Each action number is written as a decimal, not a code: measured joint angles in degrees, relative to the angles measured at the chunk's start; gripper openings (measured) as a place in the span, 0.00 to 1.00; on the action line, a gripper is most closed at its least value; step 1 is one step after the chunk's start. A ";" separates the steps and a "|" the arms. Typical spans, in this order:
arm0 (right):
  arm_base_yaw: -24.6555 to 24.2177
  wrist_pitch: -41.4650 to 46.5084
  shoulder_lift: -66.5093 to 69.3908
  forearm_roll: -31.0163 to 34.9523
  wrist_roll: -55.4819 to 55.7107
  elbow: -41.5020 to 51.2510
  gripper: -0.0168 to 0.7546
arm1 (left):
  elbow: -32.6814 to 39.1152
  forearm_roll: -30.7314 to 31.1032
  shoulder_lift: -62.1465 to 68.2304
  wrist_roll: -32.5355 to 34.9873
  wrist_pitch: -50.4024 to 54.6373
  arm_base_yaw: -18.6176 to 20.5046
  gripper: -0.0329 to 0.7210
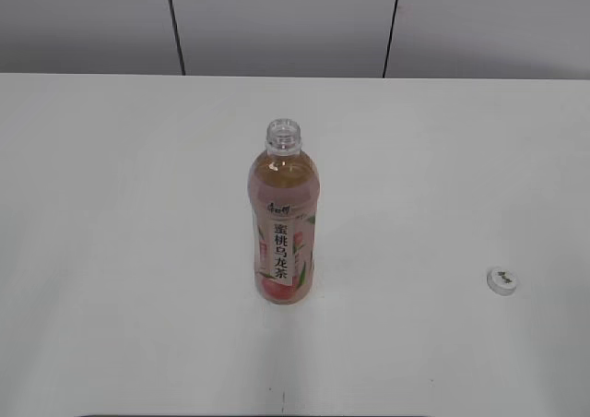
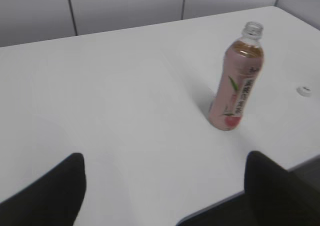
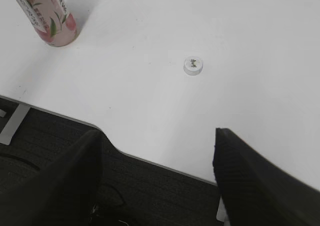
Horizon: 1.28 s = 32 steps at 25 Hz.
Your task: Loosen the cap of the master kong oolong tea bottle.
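Note:
The master kong oolong tea bottle (image 1: 283, 225) stands upright in the middle of the white table, its neck bare with no cap on it. It also shows in the left wrist view, the bottle (image 2: 236, 86) at the right, and its base (image 3: 47, 16) in the right wrist view's top left corner. The white cap (image 1: 502, 280) lies flat on the table to the bottle's right, dark mark up; this cap (image 3: 193, 66) (image 2: 303, 90) is in both wrist views. My left gripper (image 2: 165, 158) is open, well short of the bottle. My right gripper (image 3: 157, 133) is open over the table's near edge, short of the cap.
The table (image 1: 111, 251) is white, with a grey panelled wall (image 1: 277, 20) behind it. Its front edge (image 3: 150, 161) and dark floor below show in the right wrist view. Neither arm appears in the exterior view.

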 joint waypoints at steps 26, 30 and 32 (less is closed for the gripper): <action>-10.64 0.14 -9.10 0.05 0.00 0.07 0.70 | 0.00 -0.04 0.00 0.00 -0.11 23.28 0.82; -10.64 0.14 -9.10 0.05 0.00 0.07 0.70 | 0.00 -0.04 0.00 0.00 -0.11 23.28 0.82; -10.64 0.14 -9.10 0.05 0.00 0.07 0.70 | 0.00 -0.04 0.00 0.00 -0.11 23.28 0.82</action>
